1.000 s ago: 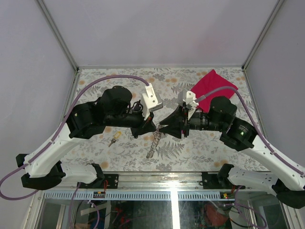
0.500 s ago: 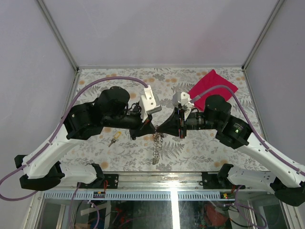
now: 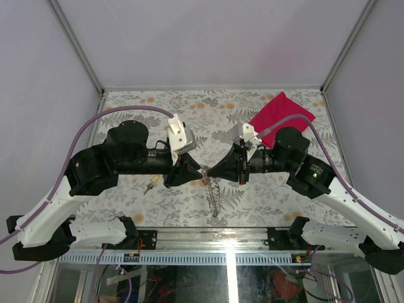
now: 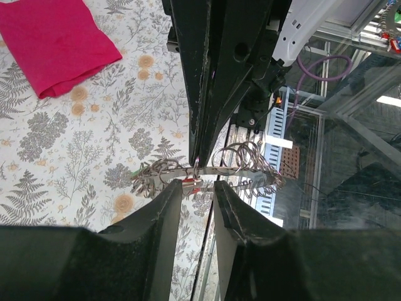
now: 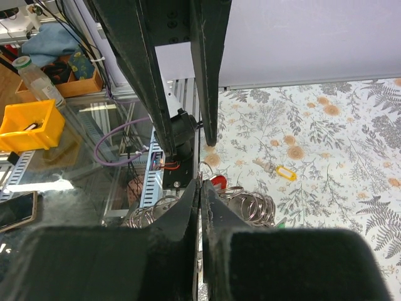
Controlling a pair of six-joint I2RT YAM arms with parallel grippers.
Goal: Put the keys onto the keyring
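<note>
The keyring (image 3: 213, 192), a bunch of linked metal rings, hangs above the table between both arms. My right gripper (image 3: 207, 172) is shut on one of its top rings (image 5: 200, 182). The red key (image 5: 217, 182) hangs on the bunch just beyond those fingertips. My left gripper (image 3: 196, 170) faces it from the left, open, its tips (image 4: 198, 185) just short of the red key (image 4: 191, 183) and the ring bunch (image 4: 241, 164). The yellow key (image 3: 150, 185) lies flat on the table under the left arm, and it also shows in the right wrist view (image 5: 279, 169).
A red cloth (image 3: 281, 110) lies at the back right of the flowered table (image 3: 252, 196). A small green tag (image 5: 280, 221) sits among the rings. The table's near edge has a metal rail (image 3: 208, 235), with glass and cables below.
My left gripper opened, let go of the keyring and drew back left. My right gripper closed on the ring, and the chain now hangs from it alone.
</note>
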